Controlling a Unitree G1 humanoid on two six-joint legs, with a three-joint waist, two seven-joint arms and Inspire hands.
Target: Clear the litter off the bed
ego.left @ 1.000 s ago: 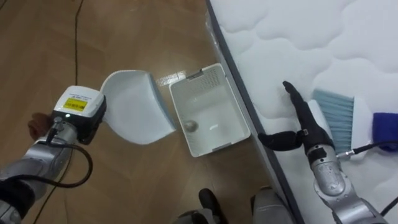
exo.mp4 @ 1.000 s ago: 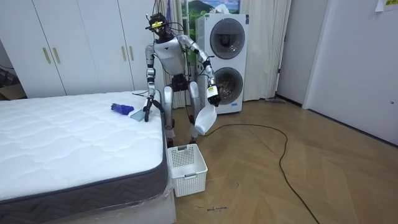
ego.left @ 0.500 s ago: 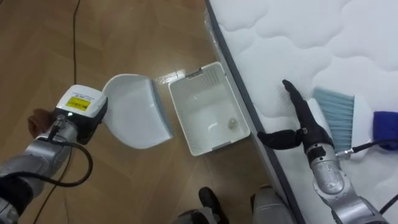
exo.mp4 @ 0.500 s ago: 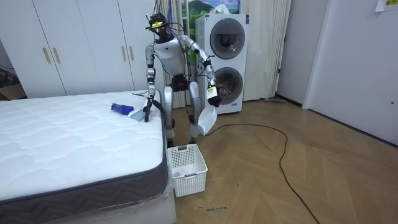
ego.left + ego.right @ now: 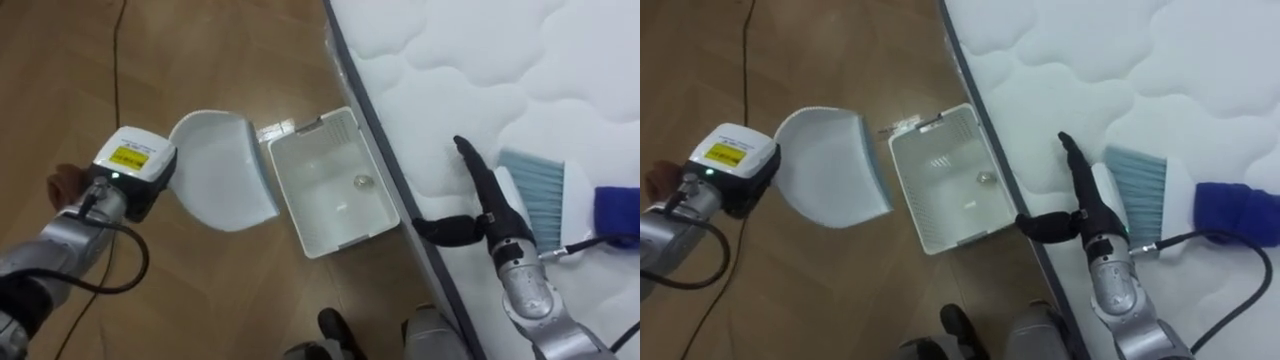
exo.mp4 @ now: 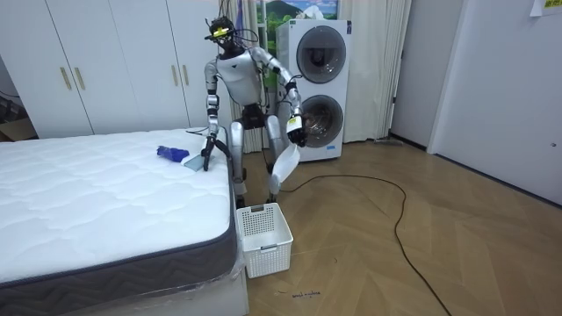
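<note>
Since the white slatted basket [image 5: 285,195] sits on the floor right beside the mattress [image 5: 450,90], I'm holding the dustpan [image 5: 225,175] over the floor next to it. Its lip faces the basket, long axis running from L hand [image 6: 295,133] to lip. One scrap [image 5: 362,182] lies in the basket. L grip is shut on the dustpan. R hand [image 5: 492,210] lies flat & released on the mattress edge beside the hand brush [image 5: 535,185], bristles pointing left toward the hand, blue handle to its right.

Stacked washing machines [image 6: 314,83] at far end; white wardrobe [image 6: 105,70] toward room view's left; wood floor [image 6: 421,254].
</note>
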